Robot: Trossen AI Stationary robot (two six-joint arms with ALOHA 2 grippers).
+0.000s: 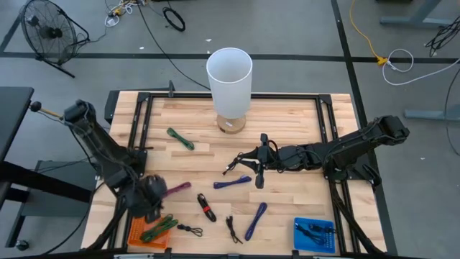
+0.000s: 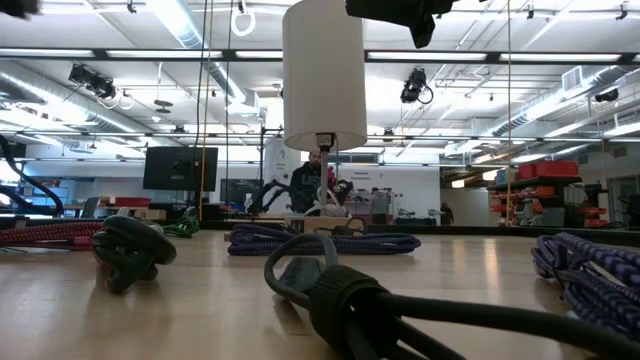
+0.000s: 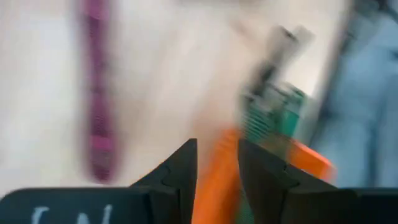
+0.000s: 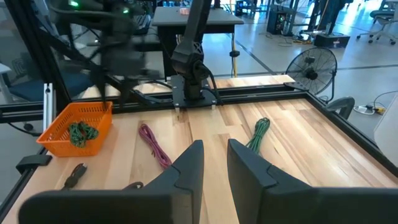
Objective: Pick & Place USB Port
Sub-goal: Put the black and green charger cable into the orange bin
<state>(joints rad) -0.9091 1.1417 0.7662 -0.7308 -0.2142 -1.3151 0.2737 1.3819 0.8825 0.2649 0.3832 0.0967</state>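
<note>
The pale wooden slatted table (image 1: 287, 129) is carrying a tall white cylinder (image 1: 229, 72) at its far edge. The orange mesh basket (image 1: 140, 232) is sitting at the near left corner, holding a green bundled cable (image 1: 159, 227). The left pincer (image 1: 149, 196) is hovering just above it, fingers slightly parted and empty. The right pincer (image 1: 263, 160) is reaching mid-table, narrowly gapped, gripping nothing visible. A magenta cable (image 1: 177, 188) is lying beside the left pincer.

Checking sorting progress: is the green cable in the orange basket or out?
In: the coiled green cable lies inside the orange mesh basket.
</note>
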